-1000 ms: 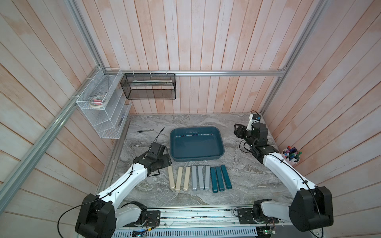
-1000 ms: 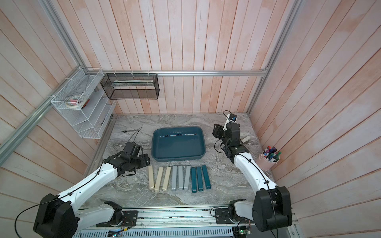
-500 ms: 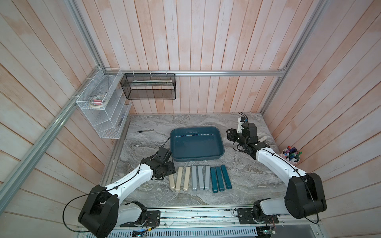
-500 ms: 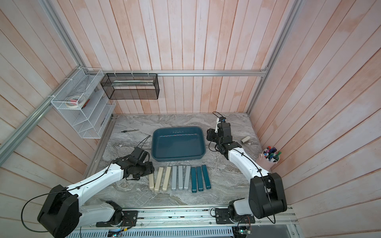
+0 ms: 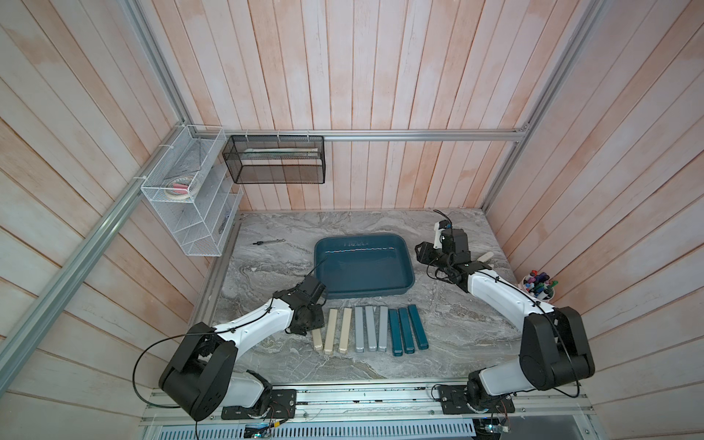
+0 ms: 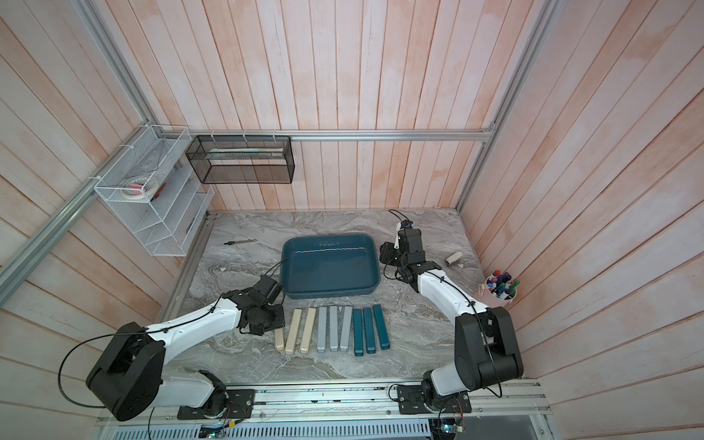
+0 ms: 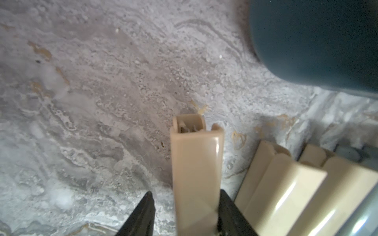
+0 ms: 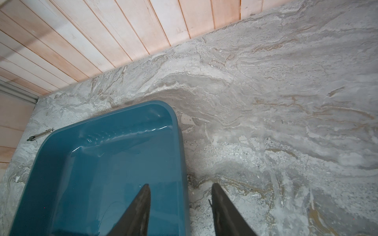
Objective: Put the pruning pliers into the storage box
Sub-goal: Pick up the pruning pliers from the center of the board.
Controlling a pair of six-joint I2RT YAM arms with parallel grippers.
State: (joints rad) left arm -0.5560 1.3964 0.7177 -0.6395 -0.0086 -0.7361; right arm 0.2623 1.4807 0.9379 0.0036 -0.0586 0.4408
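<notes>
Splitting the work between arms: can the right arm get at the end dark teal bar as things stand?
Probably yes: the right pincer hovers beside the storage box, and only bare tabletop lies between it and that dark teal bar.

The left fingers (image 5: 313, 327) point down onto the far end of the outermost beige bar (image 5: 317, 341) of the pruning pliers (image 5: 367, 329); their opening cannot be judged. The other eight bars lie side by side on the worktop (image 5: 457, 324) beyond those fingers: beige, grey, then teal. The right fingers (image 5: 422, 254) sit just beside the storage box (image 5: 365, 294), which lies between both sets of fingers.
</notes>
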